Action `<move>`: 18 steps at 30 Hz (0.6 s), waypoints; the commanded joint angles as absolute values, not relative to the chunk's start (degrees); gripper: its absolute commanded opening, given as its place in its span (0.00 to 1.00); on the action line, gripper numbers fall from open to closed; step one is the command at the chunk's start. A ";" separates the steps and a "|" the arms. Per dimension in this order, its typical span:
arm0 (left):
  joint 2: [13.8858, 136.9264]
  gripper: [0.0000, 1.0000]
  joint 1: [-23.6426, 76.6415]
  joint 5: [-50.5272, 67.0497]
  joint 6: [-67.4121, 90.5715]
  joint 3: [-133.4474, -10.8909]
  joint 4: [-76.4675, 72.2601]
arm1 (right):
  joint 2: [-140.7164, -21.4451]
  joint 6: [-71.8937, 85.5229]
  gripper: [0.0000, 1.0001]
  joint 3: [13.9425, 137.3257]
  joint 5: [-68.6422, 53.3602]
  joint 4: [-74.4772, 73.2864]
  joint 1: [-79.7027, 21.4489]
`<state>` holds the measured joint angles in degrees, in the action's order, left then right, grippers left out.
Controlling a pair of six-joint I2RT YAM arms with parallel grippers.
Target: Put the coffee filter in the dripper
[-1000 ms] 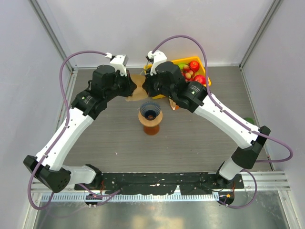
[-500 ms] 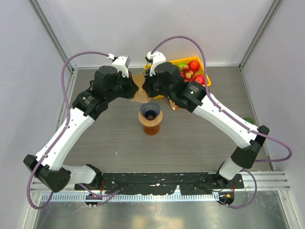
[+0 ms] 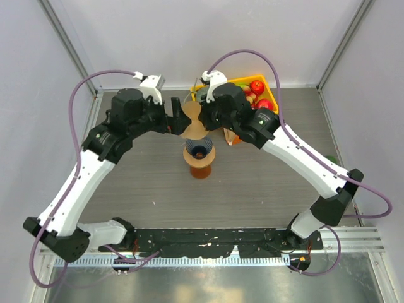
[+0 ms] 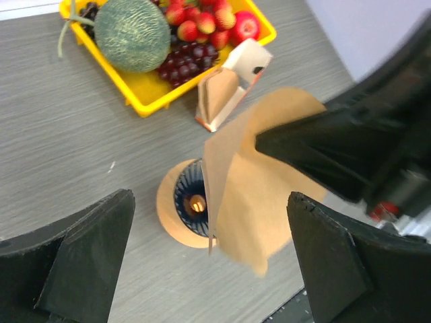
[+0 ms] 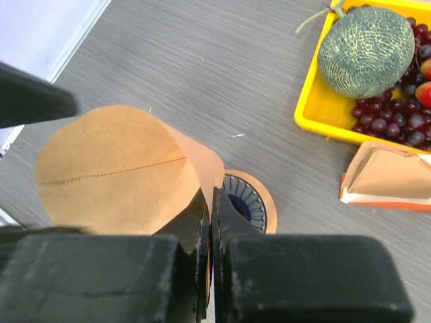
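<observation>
Nearest my arm bases, about the middle of the desk (image 3: 139,183), the orange-brown ring stand (image 3: 201,166) sits with the dark blue dripper (image 3: 199,149) seated in it, mouth up and with nothing inside that I can see. Just beyond it, lifted off the desk, hangs the coffee filter (image 3: 193,124). From above, its lower edge meets the dripper's far rim. From the left wrist camera the tan paper covers part of the blue mouth, so it is over the dripper and not in it. My right tool (image 5: 211,215) has its fingers pressed together on the filter's edge, and the paper fans out to the left of that pinch with its seam line showing. My left tool (image 3: 177,117) stands wide apart. Its two fingers (image 4: 87,256) sit on either side of the paper and touch none of it. Farther back and a little right of the dripper, the orange-and-white carton (image 4: 232,87) lies on the desk with its open end showing tan paper. Beyond that, against the far edge toward the far right corner, is the yellow tray (image 5: 313,111). It holds a green netted melon (image 5: 366,42), dark grapes (image 4: 185,57) and red fruit (image 3: 257,87).
</observation>
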<state>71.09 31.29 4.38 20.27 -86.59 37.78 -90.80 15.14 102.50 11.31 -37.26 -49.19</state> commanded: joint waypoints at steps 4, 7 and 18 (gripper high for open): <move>58.02 1.00 30.50 17.14 18.02 -84.20 34.63 | -84.82 12.31 0.05 99.84 4.67 -40.24 -47.64; 54.24 1.00 26.47 19.94 19.94 -82.19 35.85 | -84.55 10.73 0.05 100.37 -2.51 -43.14 -45.88; 53.09 0.99 18.11 25.32 23.29 -79.54 38.32 | -94.20 3.95 0.05 109.24 -23.46 -54.04 -39.64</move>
<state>52.21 18.98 23.35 22.28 -79.26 38.33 -90.06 7.70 102.80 -16.34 -50.39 -40.71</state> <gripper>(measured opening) 0.994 0.057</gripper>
